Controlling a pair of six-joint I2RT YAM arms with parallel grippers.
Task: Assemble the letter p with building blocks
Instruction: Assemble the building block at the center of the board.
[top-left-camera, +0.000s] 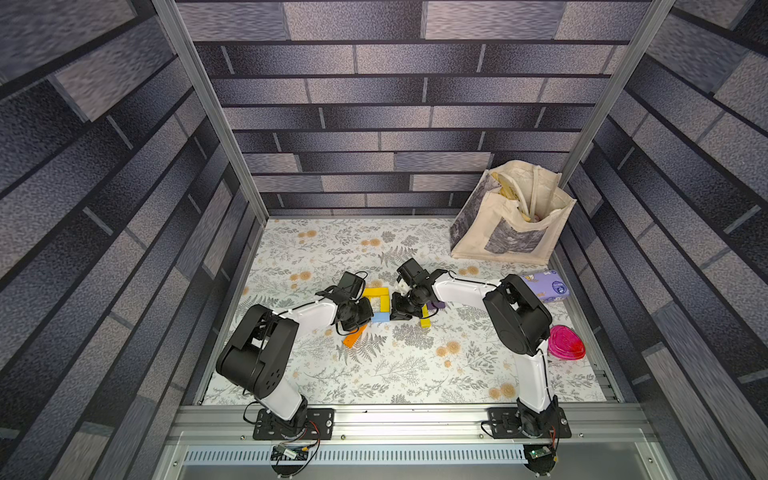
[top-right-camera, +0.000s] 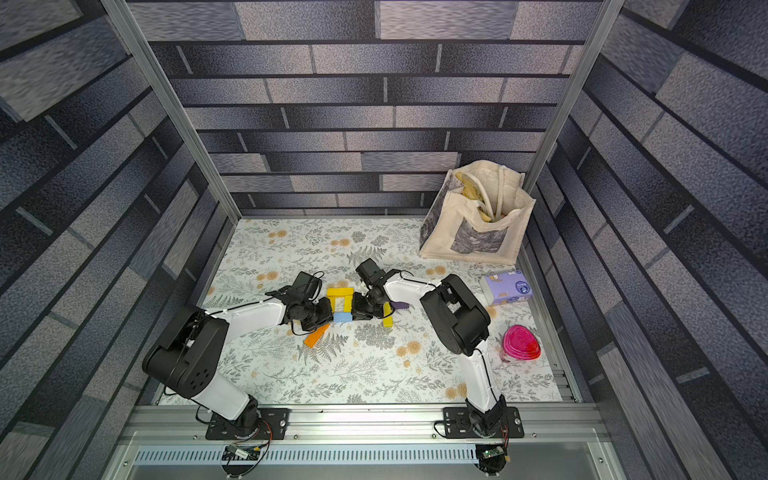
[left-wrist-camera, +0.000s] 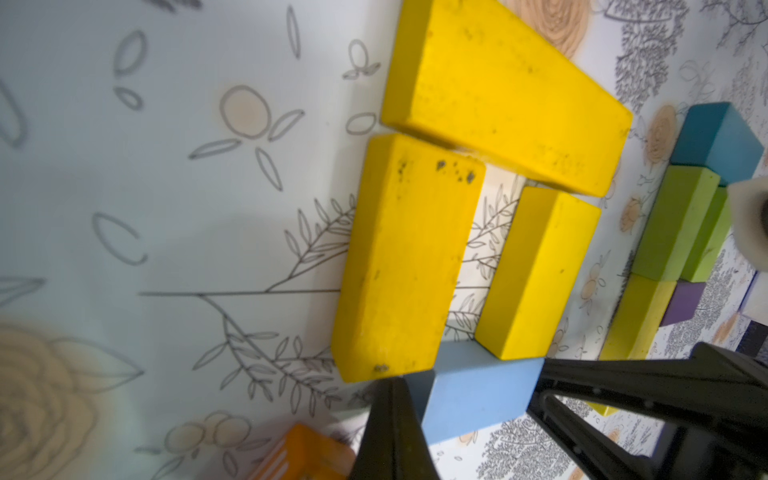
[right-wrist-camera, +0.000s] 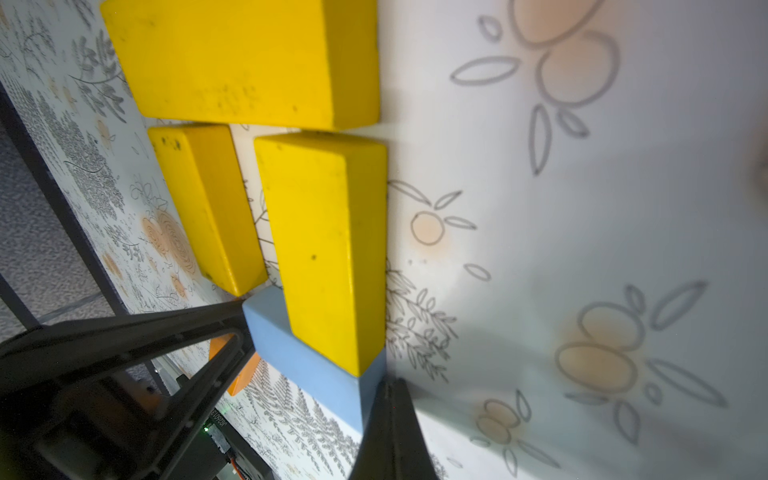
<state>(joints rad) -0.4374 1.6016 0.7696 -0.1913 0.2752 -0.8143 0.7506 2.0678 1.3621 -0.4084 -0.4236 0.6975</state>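
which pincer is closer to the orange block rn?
Left. The left pincer sits just beside the orange block; the right pincer is beyond the light blue block, farther off.

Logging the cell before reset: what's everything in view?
yellow blocks: four, yellow, three in an arch, one by right arm.
light blue block: one, blue, across the arch's open end.
orange block: one, orange, by left arm.
teal block: one, teal, near right arm.
lime green block: maybe two, green, beside teal.
purple block: one, purple, beside loose yellow.
tote bag: one, cream, far right corner.
tissue pack: one, lilac, right edge.
container: one, pink, right edge.
left hand: one, black, shut at blue block's end.
right hand: one, black, shut at its other end.
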